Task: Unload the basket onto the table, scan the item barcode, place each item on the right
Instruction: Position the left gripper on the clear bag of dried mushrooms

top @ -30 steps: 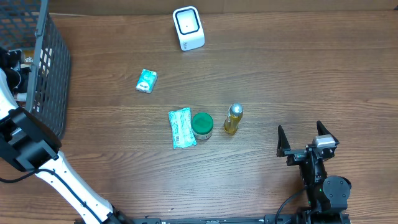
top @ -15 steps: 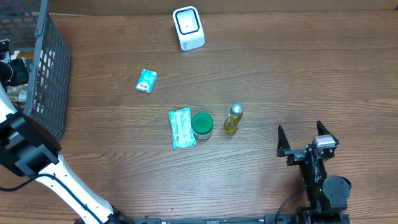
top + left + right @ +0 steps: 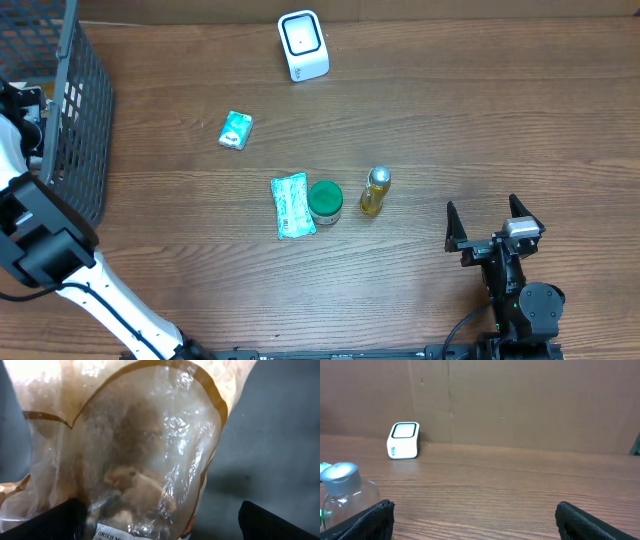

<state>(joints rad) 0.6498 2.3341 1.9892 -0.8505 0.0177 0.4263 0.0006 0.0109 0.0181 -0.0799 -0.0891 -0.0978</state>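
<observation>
A clear plastic bag with a brown border and brownish dried pieces fills the left wrist view; a white label shows at its lower edge. My left gripper is open, its dark fingers on either side of the bag's lower end, inside the grey plastic basket at the table's left edge. The white barcode scanner stands at the back centre and also shows as a white scanner in the right wrist view. My right gripper rests open at the front right, nothing between its fingers.
On the table lie a small teal packet, a green-white pouch, a green-lidded jar and a yellow bottle with a silver cap. The bottle is to the left of my right gripper.
My left gripper has shifted slightly inside the basket. The right arm and the table items have not moved.
</observation>
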